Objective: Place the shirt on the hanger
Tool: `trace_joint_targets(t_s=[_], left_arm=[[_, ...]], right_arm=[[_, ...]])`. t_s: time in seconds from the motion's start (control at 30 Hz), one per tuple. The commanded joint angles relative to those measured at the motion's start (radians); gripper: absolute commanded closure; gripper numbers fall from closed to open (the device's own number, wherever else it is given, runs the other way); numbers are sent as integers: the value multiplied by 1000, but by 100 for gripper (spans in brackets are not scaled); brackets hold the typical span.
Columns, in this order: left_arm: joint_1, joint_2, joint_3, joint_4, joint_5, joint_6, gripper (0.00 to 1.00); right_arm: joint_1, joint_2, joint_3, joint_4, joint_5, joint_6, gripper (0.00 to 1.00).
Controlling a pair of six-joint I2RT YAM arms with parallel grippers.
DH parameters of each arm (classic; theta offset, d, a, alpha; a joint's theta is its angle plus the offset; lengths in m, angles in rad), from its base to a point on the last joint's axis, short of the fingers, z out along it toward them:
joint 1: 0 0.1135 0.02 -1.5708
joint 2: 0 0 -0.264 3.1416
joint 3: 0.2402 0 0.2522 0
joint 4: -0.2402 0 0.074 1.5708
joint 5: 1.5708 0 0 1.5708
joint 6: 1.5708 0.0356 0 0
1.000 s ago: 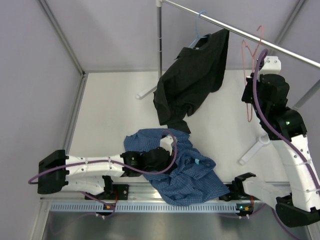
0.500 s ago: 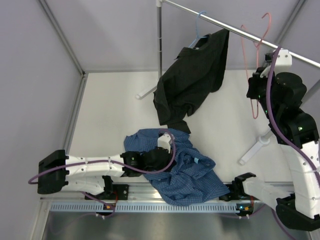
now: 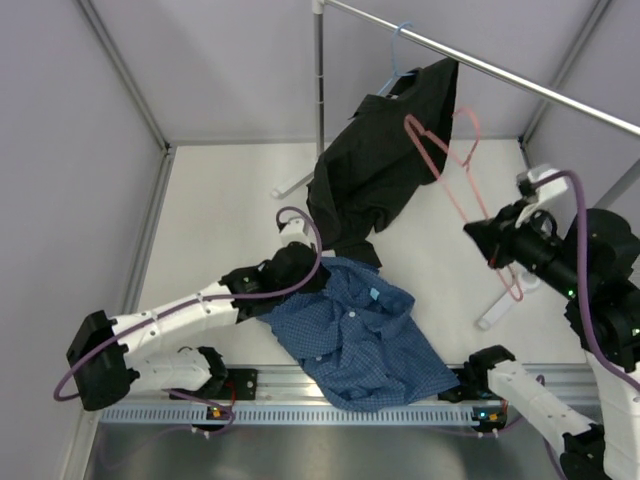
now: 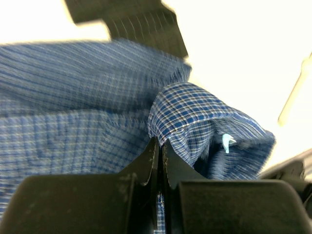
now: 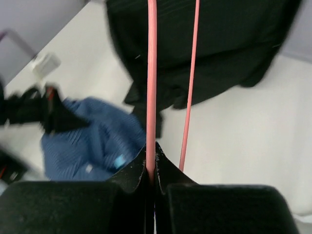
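Observation:
The blue checked shirt (image 3: 355, 335) lies crumpled on the table's near middle. My left gripper (image 3: 312, 270) is shut on a fold of it by the collar, at the shirt's far left edge. In the left wrist view the jaws (image 4: 160, 144) pinch the checked fabric (image 4: 92, 97). My right gripper (image 3: 474, 236) is shut on the thin pink hanger (image 3: 440, 170) and holds it tilted in the air, off the rail, right of the shirt. In the right wrist view the jaws (image 5: 151, 151) clamp one pink wire (image 5: 151, 73), with the shirt (image 5: 92, 141) below.
A black shirt (image 3: 385, 165) hangs on a light blue hanger (image 3: 400, 45) from the metal rail (image 3: 540, 85), its hem close to my left gripper. The rack's post (image 3: 319, 90) and white feet (image 3: 505, 300) stand on the table. Walls close in on the left and back.
My right arm has taken the pink hanger off the rail and swung it down and left. My left gripper has pulled the shirt's collar away from me, toward the black shirt.

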Motion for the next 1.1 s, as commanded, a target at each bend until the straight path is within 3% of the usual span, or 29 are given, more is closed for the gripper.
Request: trace_joint_targets(t_s=[0.0,0.17,0.37,0.63,0.8,1.07], left_arm=[[84,-16,98,-76,47,46,100],[199,28,155,-112,123,77,100],[232,56,204,-112,195,107,100],[230,27,198,-106,315,120,100],[216,13,207,-94,410,152,100],[210,57,213,-112,377,178,100]], right_arm=[[50,-62,-115,-137,-319,14,100],[208,-177,-258,-211,-290,65,100],[289,-265,-321,-289,-231,106,100],[291,-234,-356,-275,-120,122,100],[291,-193,-424,-142,-245,126,100],[291,-179,-392,-99,-279,143,100]])
